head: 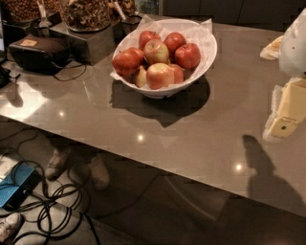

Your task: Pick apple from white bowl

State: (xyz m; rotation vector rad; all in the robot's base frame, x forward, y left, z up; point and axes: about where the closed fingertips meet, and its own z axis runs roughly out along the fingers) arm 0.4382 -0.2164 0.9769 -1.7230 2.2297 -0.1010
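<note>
The white bowl (206, 56) stands on the grey table at the upper middle of the camera view, lined with crinkled white paper. It holds several apples, mostly red, with a red-and-yellow one (156, 51) on top in the middle and another (160, 75) at the front. My gripper (287, 115), a cream-coloured part under a white arm segment (294, 45), hangs at the right edge of the view. It is well to the right of the bowl, above the table and apart from the apples. It holds nothing that I can see.
Dark containers of nuts (86, 14) stand at the back left on a dark box. A black device (40, 52) with a cable lies left of the bowl. The table's front edge (143, 160) runs diagonally; below it are floor cables (52, 206), a blue box (14, 189) and shoes (57, 162).
</note>
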